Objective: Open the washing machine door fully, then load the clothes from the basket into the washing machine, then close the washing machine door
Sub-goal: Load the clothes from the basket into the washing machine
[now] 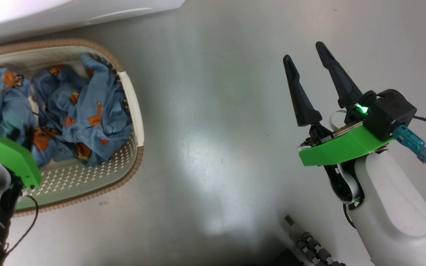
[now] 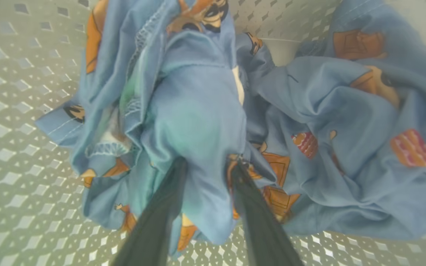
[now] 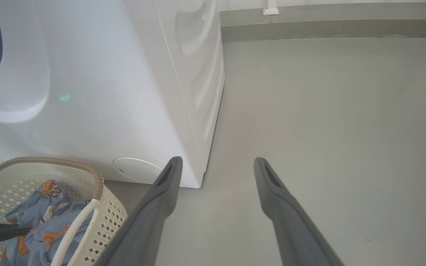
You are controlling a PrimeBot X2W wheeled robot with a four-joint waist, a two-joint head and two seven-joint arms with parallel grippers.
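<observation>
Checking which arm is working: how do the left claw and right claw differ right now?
The left claw reaches into the basket; the right claw hangs over the floor. The left claw's fingers straddle a fold of the clothes; the right claw's gap is empty. Both have two long dark fingers.

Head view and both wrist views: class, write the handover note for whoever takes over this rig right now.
Left gripper: fingers sunk in the clothes inside the basket, fabric between them; grip unconfirmed.
Right gripper: open, empty, above the floor.
Basket sits by the washing machine.
Done: clothes reached.
Left: lift, load them, close the door.
</observation>
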